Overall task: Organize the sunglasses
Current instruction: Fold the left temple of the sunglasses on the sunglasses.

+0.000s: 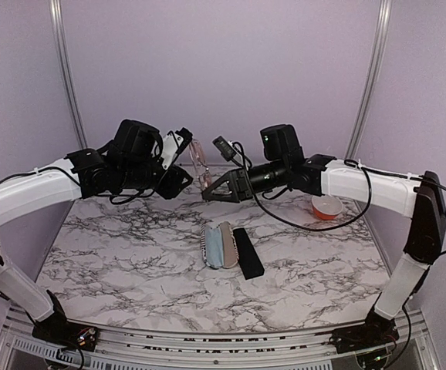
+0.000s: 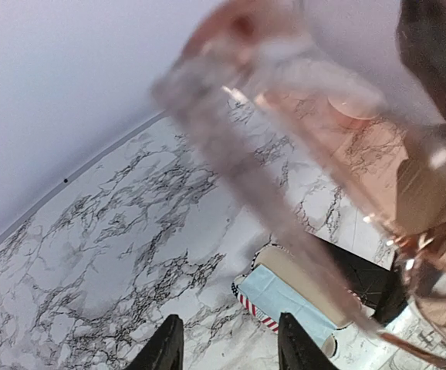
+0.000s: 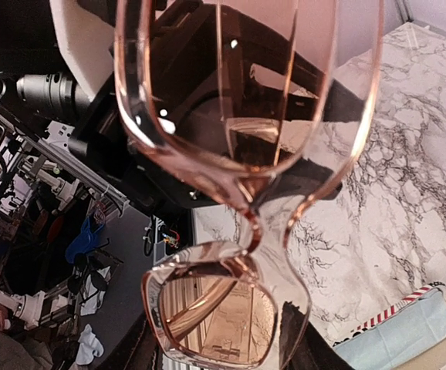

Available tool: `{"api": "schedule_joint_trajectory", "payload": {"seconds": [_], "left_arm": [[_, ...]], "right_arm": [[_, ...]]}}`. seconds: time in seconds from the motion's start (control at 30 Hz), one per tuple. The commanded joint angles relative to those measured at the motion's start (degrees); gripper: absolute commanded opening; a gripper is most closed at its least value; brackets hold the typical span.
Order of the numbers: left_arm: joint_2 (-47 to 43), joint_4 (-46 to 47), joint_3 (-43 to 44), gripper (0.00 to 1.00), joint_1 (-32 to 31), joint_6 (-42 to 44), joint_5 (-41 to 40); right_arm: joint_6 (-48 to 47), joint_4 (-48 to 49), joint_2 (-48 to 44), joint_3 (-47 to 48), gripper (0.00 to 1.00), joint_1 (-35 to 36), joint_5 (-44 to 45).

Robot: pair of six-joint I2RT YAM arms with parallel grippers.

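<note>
Sunglasses (image 3: 254,220) hang in midair, well above the open case (image 1: 220,245), pinched at one lens by the right gripper (image 1: 211,190). The left gripper (image 2: 231,343) is not holding them. Little looks done: they are not yet cased.

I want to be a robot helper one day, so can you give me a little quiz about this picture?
1. True or false: the sunglasses are up in the air.
2. What lies beside the black case? A) a spoon B) an open case C) a ball
3. Fill in: the bowl is ___.

Key: 1 true; 2 B; 3 orange.
</note>
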Motion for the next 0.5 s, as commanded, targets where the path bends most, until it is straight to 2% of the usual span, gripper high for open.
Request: {"api": "schedule_joint_trajectory", "payload": {"seconds": [0.0, 0.13, 0.4, 0.47], "left_arm": [[-2.23, -0.29, 0.77, 0.42, 0.60, -0.03, -7.37], [-4.56, 1.37, -0.28, 0.43, 2.32, -0.93, -10.22], [-8.22, 4.73, -2.83, 0.45, 4.92, -1.98, -14.80], [-8.74, 5.26, -3.18, 0.45, 5.21, -3.21, -19.44]], "right_arm": [[-0.83, -0.31, -4.61, -0.41, 0.32, -1.58, 1.26], [-0.93, -0.22, -6.81, -2.18, 0.31, -2.64, 2.50], [-0.20, 2.99, -12.73, -3.20, 0.31, -5.15, 11.91], [-0.62, 3.41, -14.19, -3.15, 0.31, -5.47, 14.37]]}}
